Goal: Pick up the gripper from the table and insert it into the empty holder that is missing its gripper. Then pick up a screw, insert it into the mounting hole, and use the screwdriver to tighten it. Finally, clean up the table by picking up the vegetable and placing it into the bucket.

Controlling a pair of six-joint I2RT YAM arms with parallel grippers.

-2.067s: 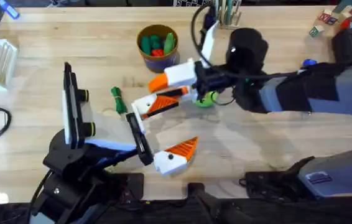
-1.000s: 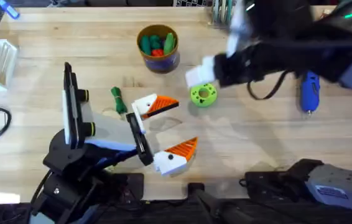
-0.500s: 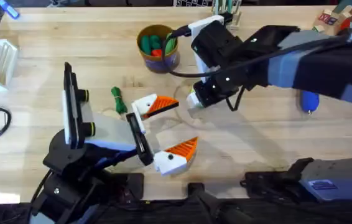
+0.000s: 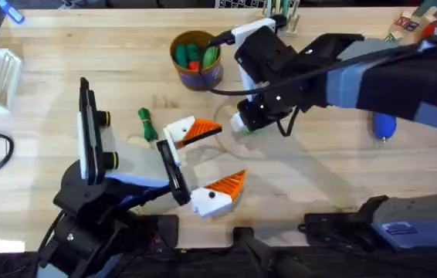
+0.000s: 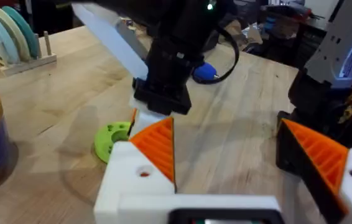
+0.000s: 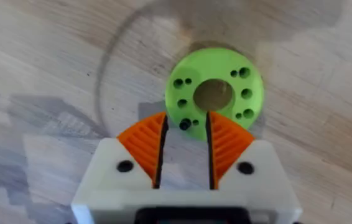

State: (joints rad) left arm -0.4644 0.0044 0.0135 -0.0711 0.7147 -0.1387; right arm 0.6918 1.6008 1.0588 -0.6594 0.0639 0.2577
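Overhead: the right claw (image 4: 243, 123) sits low over the lime-green disc (image 4: 251, 128), beside the left claw (image 4: 203, 166), whose fingers stand wide apart. The vegetable (image 4: 147, 123) lies on the tabletop (image 4: 319, 177), the screwdriver (image 4: 383, 126) well off to the right.

Left wrist: both mounts carry orange fingers (image 5: 157, 146) — the near mount's mounting hole (image 5: 143, 173) shows red, perhaps a screw.

Right wrist: the pads (image 6: 143, 144) stand narrowly apart, gripping nothing — closing carelessly could nudge the disc or fumble a small screw there.
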